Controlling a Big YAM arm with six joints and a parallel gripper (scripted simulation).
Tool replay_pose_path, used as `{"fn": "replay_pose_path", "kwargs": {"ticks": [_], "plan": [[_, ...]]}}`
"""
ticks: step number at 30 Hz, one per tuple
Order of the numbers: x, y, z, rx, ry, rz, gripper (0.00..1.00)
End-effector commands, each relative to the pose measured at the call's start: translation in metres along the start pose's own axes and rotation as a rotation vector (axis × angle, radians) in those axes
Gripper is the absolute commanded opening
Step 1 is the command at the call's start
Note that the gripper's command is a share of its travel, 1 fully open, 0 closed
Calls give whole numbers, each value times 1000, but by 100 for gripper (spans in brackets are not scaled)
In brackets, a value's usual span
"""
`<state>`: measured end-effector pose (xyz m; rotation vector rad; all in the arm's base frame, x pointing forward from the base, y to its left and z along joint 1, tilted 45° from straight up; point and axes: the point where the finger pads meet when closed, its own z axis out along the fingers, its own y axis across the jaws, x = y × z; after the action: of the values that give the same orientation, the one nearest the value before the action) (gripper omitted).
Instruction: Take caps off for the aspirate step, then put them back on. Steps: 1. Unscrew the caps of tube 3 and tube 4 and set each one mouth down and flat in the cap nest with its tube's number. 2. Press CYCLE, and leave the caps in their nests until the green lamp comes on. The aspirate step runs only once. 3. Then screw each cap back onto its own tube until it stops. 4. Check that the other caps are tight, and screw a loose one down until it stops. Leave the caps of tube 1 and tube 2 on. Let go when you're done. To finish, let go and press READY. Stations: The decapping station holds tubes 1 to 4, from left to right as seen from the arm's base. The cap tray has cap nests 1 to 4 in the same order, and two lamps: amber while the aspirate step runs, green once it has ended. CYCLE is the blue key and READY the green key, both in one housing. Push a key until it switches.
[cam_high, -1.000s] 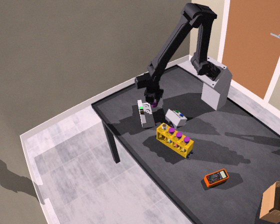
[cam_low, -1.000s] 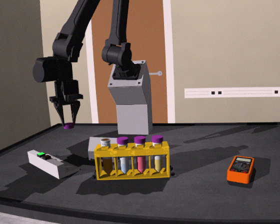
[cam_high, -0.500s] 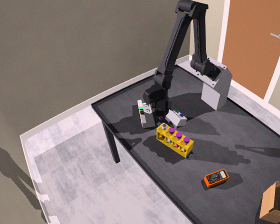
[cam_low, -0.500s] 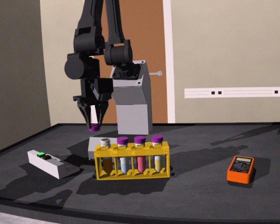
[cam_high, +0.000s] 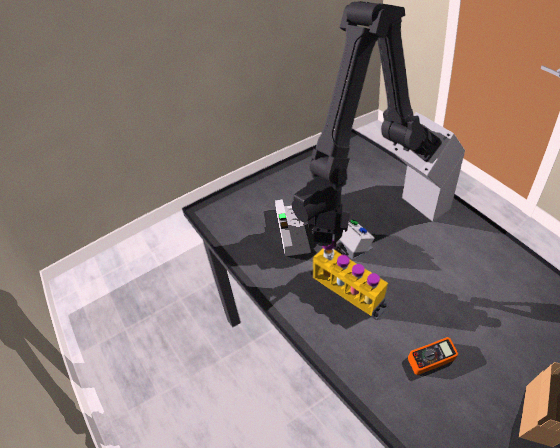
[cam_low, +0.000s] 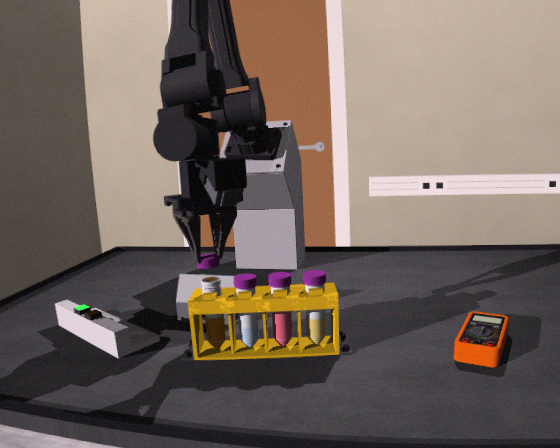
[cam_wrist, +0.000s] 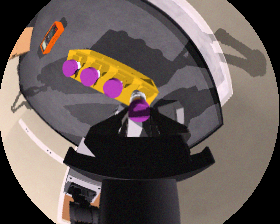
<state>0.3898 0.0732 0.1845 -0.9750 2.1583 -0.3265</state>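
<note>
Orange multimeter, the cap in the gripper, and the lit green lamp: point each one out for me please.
Orange multimeter (cam_high: 430, 355) (cam_low: 482, 334) (cam_wrist: 51, 38): top, exterior and wrist views, its face.
Cap (cam_low: 208, 261) (cam_wrist: 139, 112): exterior and wrist views, its purple body.
Green lamp (cam_high: 282, 216) (cam_low: 82, 308): top and exterior views, its lit top.

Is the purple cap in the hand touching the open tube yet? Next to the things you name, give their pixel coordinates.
Apart: the exterior view shows the held cap (cam_high: 328, 246) (cam_low: 208, 261) (cam_wrist: 139, 111) above the tube's mouth (cam_low: 211, 280), dark background between.

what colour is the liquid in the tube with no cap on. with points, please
Brown (cam_low: 215, 331), best seen in the exterior view.
</note>
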Motion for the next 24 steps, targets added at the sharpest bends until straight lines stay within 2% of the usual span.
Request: {"fn": "replay_pose_path", "kwargs": {"ticks": [1,7,10,24], "plan": [[-5,-10,12,14,-4,35,0],[-3,-9,23,12,-1,34,0],[-9,-14,12,32,-29,36,0],[-12,-10,15,23,-26,29,0]]}}
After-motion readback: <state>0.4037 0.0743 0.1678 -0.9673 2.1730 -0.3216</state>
